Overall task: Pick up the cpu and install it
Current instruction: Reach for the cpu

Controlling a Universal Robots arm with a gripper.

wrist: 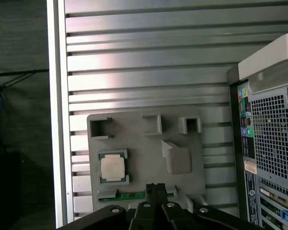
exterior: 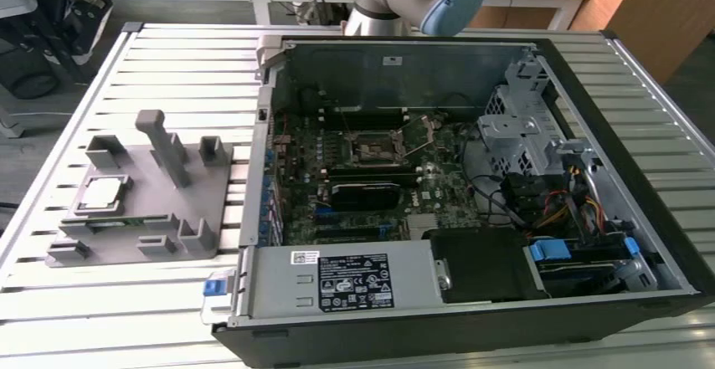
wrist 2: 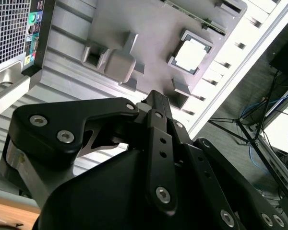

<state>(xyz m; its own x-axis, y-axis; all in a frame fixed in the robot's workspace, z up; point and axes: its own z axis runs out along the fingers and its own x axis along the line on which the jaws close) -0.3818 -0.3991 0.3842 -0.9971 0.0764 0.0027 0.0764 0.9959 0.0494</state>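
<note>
cpu [exterior: 104, 192] sits flat in the grey holder [exterior: 167, 218] on the tabletop [exterior: 67, 302], exterior view's left of the open case [exterior: 470, 335]. Gripper [wrist: 156, 188] is clenched on nothing, well above the holder and off-centre from the chip. I'd centre over it, grip only its edges and keep it level.

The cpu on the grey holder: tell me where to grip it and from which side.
Grip the cpu by two opposite edges, probably straight down from above. It lies flat, metal top up, framed by the holder.
</note>
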